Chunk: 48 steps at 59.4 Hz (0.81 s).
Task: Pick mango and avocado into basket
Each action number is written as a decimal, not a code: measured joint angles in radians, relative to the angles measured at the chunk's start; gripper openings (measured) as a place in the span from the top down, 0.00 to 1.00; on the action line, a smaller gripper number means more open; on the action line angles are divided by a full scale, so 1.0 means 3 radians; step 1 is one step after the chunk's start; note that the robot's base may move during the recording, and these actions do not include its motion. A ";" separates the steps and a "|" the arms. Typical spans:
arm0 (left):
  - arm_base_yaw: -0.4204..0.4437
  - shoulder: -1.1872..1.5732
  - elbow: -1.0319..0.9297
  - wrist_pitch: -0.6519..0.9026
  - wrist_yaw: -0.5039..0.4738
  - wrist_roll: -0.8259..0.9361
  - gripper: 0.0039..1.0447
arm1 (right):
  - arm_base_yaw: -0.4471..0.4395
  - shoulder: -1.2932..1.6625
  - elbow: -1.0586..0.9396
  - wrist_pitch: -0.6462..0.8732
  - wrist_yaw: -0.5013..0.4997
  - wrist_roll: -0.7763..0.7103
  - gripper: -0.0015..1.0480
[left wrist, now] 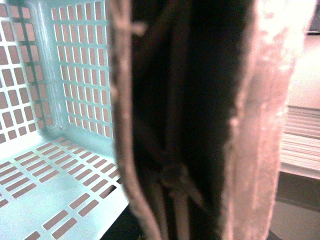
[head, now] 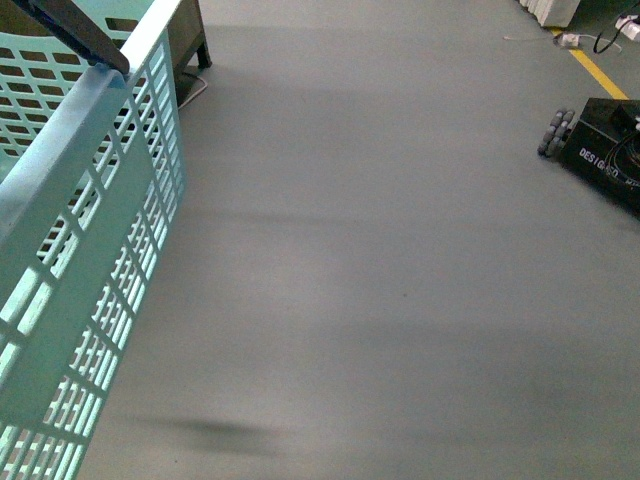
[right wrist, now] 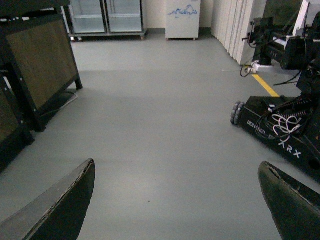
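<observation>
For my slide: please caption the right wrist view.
Open right hand over grey floor, empty, with a black wheeled ARX base nearby.

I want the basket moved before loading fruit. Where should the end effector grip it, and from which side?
Probably the dark brown handle lying across the teal basket's top rim. Come from above, closing across its narrow width: it is a slim straight bar, while the slotted walls are broad and flat.

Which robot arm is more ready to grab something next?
Right, probably. The right gripper is wide open and empty above the grey floor. The left wrist sits tight against the brown handle of the light teal slotted plastic basket. No fruit is in view.
</observation>
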 joint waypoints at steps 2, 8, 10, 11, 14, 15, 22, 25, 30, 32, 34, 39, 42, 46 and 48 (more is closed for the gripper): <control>0.0000 0.0000 0.0000 0.0000 0.0000 0.0000 0.87 | 0.0000 0.0000 0.0000 0.0000 -0.0001 0.0000 0.08; 0.0000 0.0000 0.0000 0.0000 0.0000 0.0000 0.87 | 0.0000 0.0000 0.0000 0.0000 0.0000 0.0001 0.08; 0.0000 0.0000 0.0000 0.0000 0.0000 0.0000 0.87 | 0.0000 0.0000 0.0000 0.0000 -0.0001 0.0000 0.08; 0.0000 0.0000 0.0000 0.0000 0.0000 0.0001 0.87 | 0.0000 0.0000 0.0000 0.0000 0.0000 0.0000 0.08; 0.0000 0.0000 0.0000 0.0000 0.0000 0.0001 0.87 | 0.0000 0.0000 0.0000 0.0001 0.0000 0.0001 0.08; 0.0000 0.0000 0.0000 0.0000 -0.0001 0.0001 0.87 | 0.0000 0.0000 0.0000 0.0001 0.0000 0.0000 0.08; 0.0000 0.0000 0.0000 0.0000 -0.0001 0.0001 0.87 | 0.0000 0.0000 0.0000 0.0001 0.0000 0.0001 0.08; 0.0000 0.0000 0.0000 0.0000 0.0000 0.0001 0.87 | 0.0000 0.0000 0.0000 0.0001 0.0000 0.0000 0.08; 0.0000 0.0000 0.0000 0.0000 0.0001 0.0001 0.87 | 0.0000 0.0000 0.0000 0.0001 -0.0001 -0.0001 0.08; 0.0000 0.0000 0.0000 0.0000 0.0001 0.0001 0.87 | 0.0000 0.0000 0.0000 0.0001 0.0001 0.0003 0.08; 0.0000 0.0000 0.0000 0.0000 0.0000 0.0000 0.87 | 0.0000 0.0000 0.0000 0.0001 -0.0001 0.0000 0.08; 0.0000 0.0000 0.0000 0.0000 0.0000 0.0003 0.87 | 0.0000 0.0000 0.0000 0.0001 0.0000 0.0000 0.08; 0.0000 0.0000 0.0000 0.0000 0.0000 0.0001 0.87 | 0.0000 0.0000 0.0000 0.0001 0.0000 0.0001 0.08; 0.0000 0.0000 0.0000 0.0000 0.0000 0.0001 0.87 | 0.0000 0.0000 0.0000 0.0001 0.0000 0.0000 0.08; 0.0000 0.0000 0.0000 0.0000 -0.0001 0.0001 0.87 | 0.0000 0.0000 0.0000 0.0001 0.0001 0.0001 0.08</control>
